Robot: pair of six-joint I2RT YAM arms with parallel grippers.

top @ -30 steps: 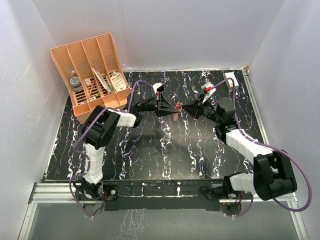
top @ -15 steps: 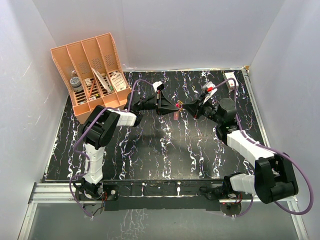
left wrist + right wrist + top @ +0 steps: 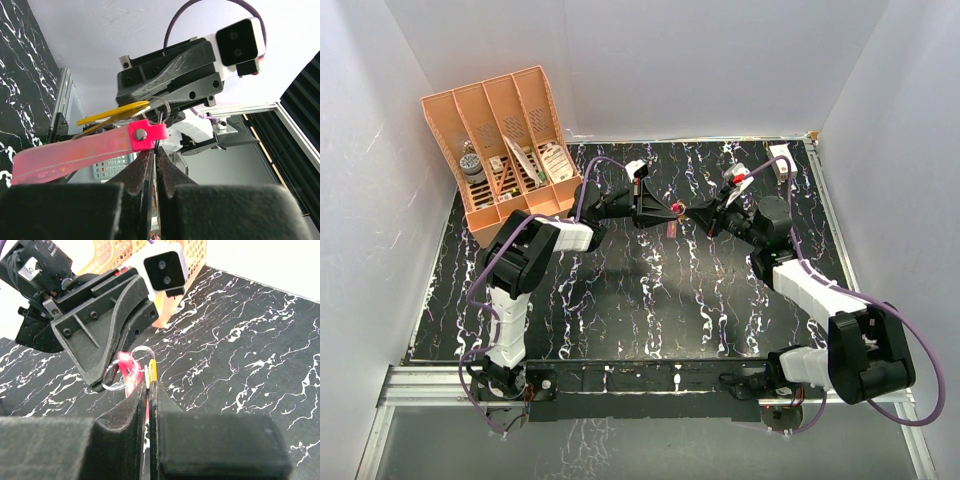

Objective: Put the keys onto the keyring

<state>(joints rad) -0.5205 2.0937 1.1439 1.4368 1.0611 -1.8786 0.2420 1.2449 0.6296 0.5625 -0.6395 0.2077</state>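
One keyring (image 3: 75, 152), slightly farther back.

A rack (image 3: 535, 95) stands at the far left corner of the tabletop (image 3: 650, 300), with small items in its compartments. A small box (image 3: 780, 160) sits at the far right edge. The left arm (image 3: 520, 260) and the right arm (image 3: 800, 285) reach from the near edge and meet tip to tip above the far middle, right of the rack. The strap (image 3: 75, 155) is pinched at one end between the left jaws, its ring (image 3: 167, 106) just above that end. The key (image 3: 115, 112) sticks out from between the right jaws, touching the ring; whether it is threaded on cannot be told.
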